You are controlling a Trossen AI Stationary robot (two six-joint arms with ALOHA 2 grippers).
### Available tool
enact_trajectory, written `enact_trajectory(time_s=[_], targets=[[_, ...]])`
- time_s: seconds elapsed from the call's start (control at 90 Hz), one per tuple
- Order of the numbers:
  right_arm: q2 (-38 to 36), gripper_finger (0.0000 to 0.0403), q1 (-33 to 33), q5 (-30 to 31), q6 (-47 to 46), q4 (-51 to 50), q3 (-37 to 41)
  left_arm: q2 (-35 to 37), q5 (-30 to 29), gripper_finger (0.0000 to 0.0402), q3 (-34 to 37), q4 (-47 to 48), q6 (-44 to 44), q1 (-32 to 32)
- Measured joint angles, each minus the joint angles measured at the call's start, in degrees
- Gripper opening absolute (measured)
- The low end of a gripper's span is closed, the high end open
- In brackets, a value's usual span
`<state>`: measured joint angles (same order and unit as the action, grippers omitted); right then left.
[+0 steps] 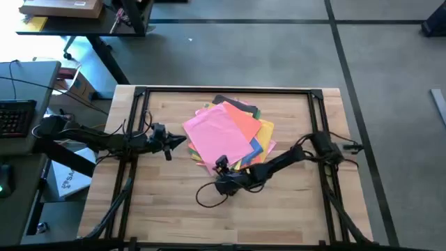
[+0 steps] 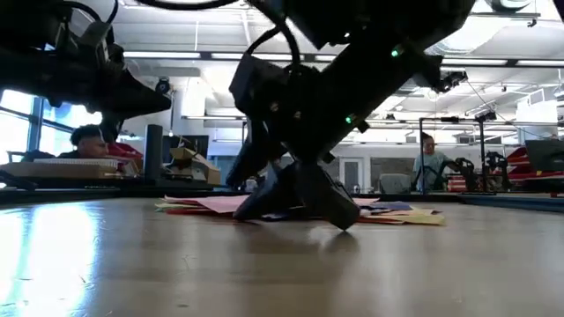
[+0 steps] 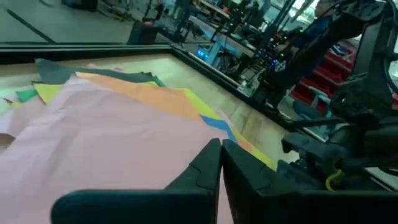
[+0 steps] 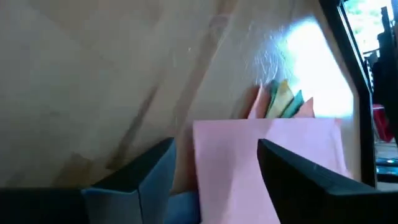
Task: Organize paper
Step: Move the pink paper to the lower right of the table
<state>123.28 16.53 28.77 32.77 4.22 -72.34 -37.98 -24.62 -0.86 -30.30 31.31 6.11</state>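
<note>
A loose pile of coloured paper [image 1: 230,136] lies flat mid-table, with a pink sheet [image 1: 217,136] on top and orange, yellow, blue, green and dark grey edges showing beneath. My left gripper [image 1: 184,141] is shut; it is raised above the table [image 2: 163,103], just left of the pink sheet [image 3: 112,130]. My right gripper [image 1: 221,166] stands open at the pile's near corner, pointing down. A pink sheet's end [image 4: 239,168] lies between its two fingers. My right gripper comes from above, slanting down, its spread fingertips [image 2: 344,220] at table level on either side of the pink sheet's near end [image 4: 230,149]. I cannot tell whether they touch the paper, which lies flat.
A black cable loop [image 1: 209,195] sticks out above the wood from my right gripper's wrist. A black frame rail [image 1: 223,90] runs around the tabletop. There is bare wood along the near edge [image 1: 230,223]. People sit at desks beyond the table [image 2: 88,141].
</note>
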Motion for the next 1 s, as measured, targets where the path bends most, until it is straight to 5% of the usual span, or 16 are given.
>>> enact_trajectory(time_s=[0.433, 0.589, 0.811, 1.0], targets=[[0.42, 0.0199, -5.72, -3.4, 2.91, 1.65, -0.02, -0.02, -0.9, 0.0, 0.0, 0.02, 1.09, -0.02], [0.48, 0.0147, -8.37, -8.37, -1.6, 1.59, 0.04, -0.02, -1.14, 0.0, 0.0, 0.08, 1.49, 0.0], [0.5, 0.0019, -11.4, -15.52, -5.93, -0.51, 0.02, 0.0, -0.49, 0.0, 0.0, 0.05, 1.66, -0.02], [-0.19, 0.0002, -11.44, -15.32, -7.31, -1.48, 0.03, -0.02, 0.08, 0.0, 0.0, 0.07, 1.68, -0.02]])
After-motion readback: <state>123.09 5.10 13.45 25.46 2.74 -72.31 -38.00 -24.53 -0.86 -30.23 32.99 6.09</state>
